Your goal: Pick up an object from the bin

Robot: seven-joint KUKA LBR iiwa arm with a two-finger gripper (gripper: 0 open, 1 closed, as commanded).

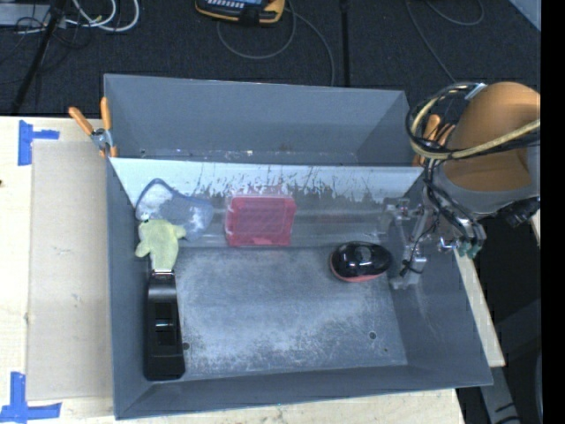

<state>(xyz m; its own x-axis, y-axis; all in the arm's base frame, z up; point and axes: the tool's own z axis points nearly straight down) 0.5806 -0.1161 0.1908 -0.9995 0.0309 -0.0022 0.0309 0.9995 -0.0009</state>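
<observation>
My gripper (408, 268) hangs at the right side of the bin, its fingers pointing down just right of a black oval object with a red rim (360, 261) that lies on the bin floor. Nothing shows between the fingers. A pink translucent rectangular box (259, 221) leans at the foot of the back wall, left of the black object.
At the left side lie a pale yellow-green soft toy (159, 242), a clear plastic piece with a blue loop (168, 203) behind it, and a long black tape dispenser (164, 326) along the left wall. The orange-covered arm with cables stands over the right rim.
</observation>
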